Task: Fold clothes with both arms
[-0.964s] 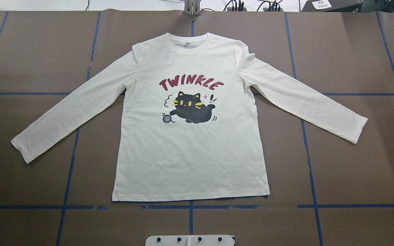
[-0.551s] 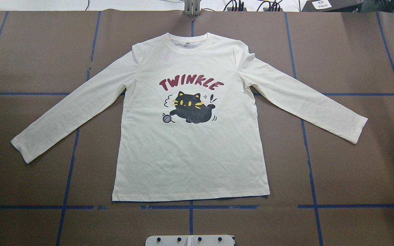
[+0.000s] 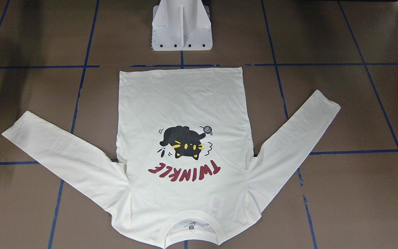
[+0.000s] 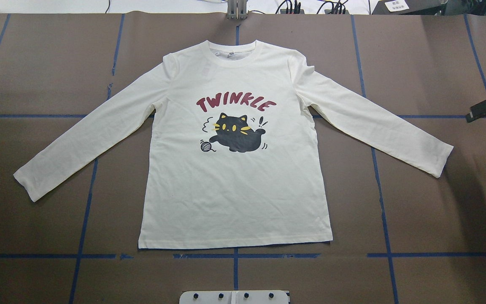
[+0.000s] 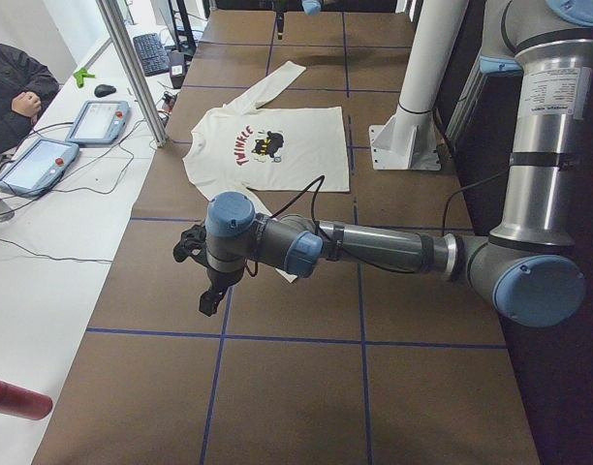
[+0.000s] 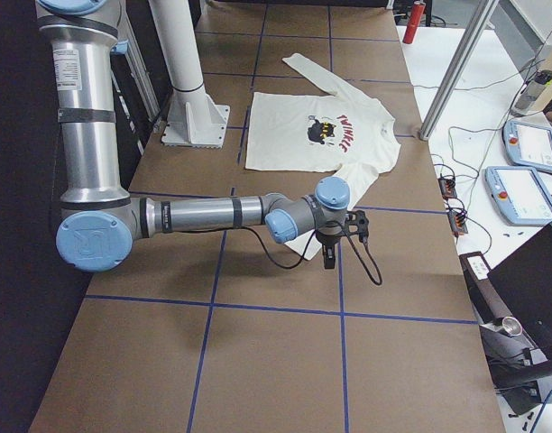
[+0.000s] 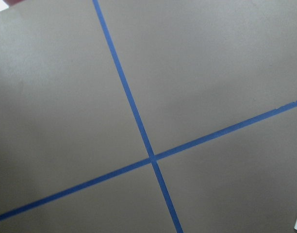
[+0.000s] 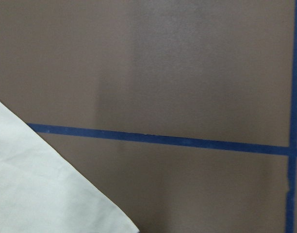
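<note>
The shirt (image 4: 234, 190) lies flat on the table (image 4: 416, 211), print up, 2 sleeves spread. The right gripper (image 4: 485, 109) and left gripper (image 5: 209, 295) hang beyond the sleeve ends, clear of the shirt. Claw state cannot be determined for either.
</note>
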